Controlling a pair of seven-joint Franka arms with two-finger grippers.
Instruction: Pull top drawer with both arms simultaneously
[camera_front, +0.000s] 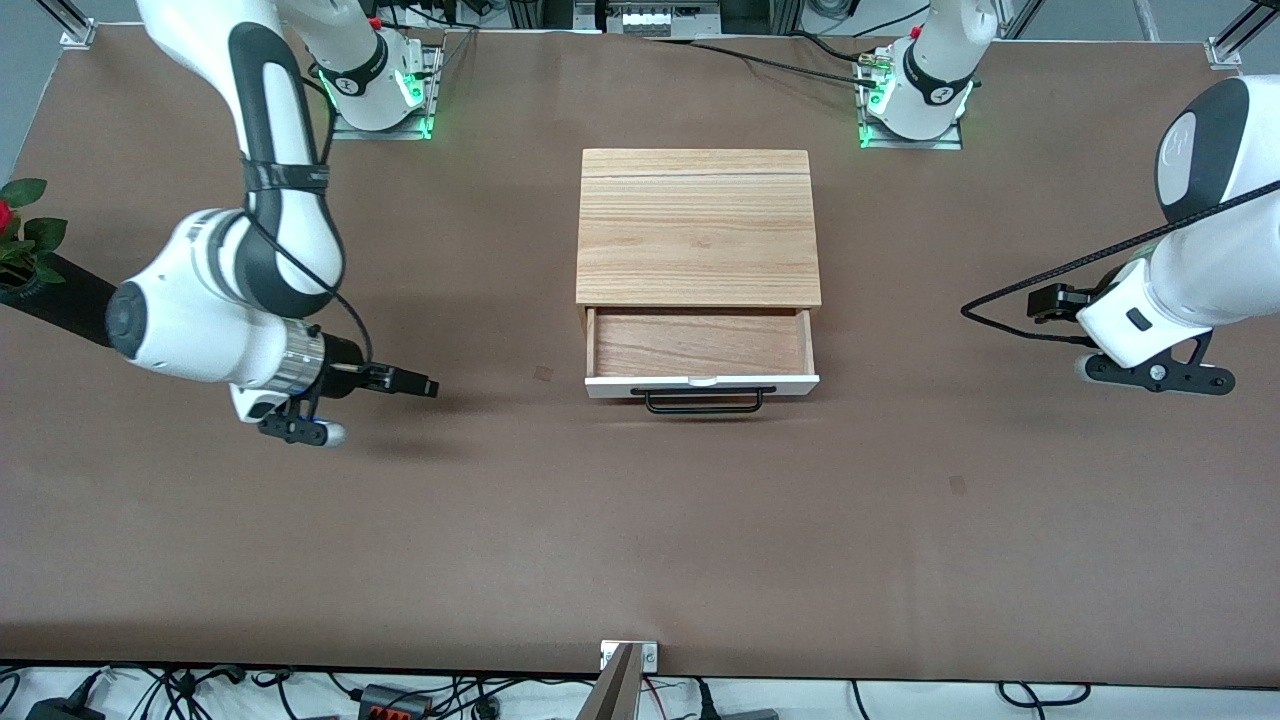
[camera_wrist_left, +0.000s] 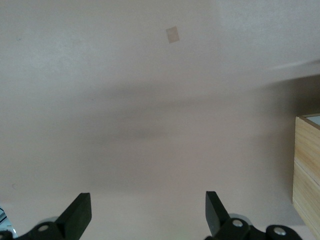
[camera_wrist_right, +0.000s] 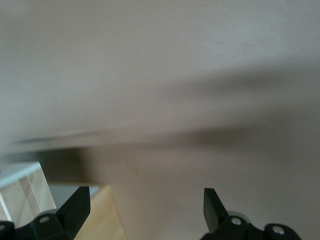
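The top drawer (camera_front: 698, 345) stands pulled out of the wooden cabinet (camera_front: 698, 225), showing its reddish wood floor. Its white front panel (camera_front: 700, 382) and black bar handle (camera_front: 703, 400) face the front camera. My right gripper (camera_front: 425, 385) hovers well above the table toward the right arm's end, pointing at the drawer, well apart from it. My left gripper (camera_front: 1040, 302) hovers over the table toward the left arm's end, also apart from the cabinet. Both grippers are open with nothing between their fingers: the left gripper (camera_wrist_left: 147, 210) and the right gripper (camera_wrist_right: 146, 206) both frame bare table. A cabinet side (camera_wrist_left: 307, 170) shows in the left wrist view.
A potted plant with a red flower (camera_front: 20, 235) stands at the table's edge at the right arm's end. A black cable (camera_front: 1000, 300) loops from the left arm's wrist. Small dark marks (camera_front: 543, 374) (camera_front: 958, 485) lie on the brown table. A metal bracket (camera_front: 628, 660) sits at the front edge.
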